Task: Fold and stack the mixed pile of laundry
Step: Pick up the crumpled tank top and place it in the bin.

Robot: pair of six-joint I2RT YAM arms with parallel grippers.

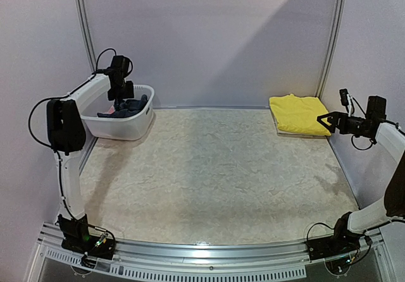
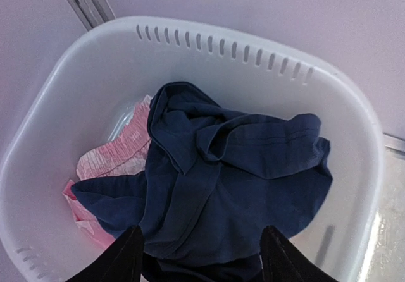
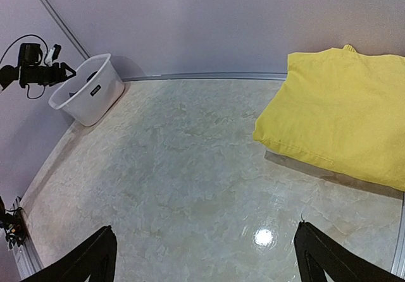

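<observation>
White plastic, slotted along its rim, the laundry basket [image 1: 130, 130] sits at the far left corner of the table [image 1: 209, 181]. Inside it a crumpled navy blue cloth garment [image 2: 234, 168] lies on top, covering most of a pink crinkly garment [image 2: 117, 152] that shows at the basket's left side. The left claw [image 2: 199, 247] hangs over the basket, its fingers spread fairly wide on either side of the navy cloth, not pinching it. Well to the right of the basket, along the same back edge, a folded plain yellow garment [image 1: 297, 113] lies flat. Farther right of the basket again, the right claw [image 1: 326, 121] hovers just beside the yellow fold, fingers spread wide, holding nothing.
</observation>
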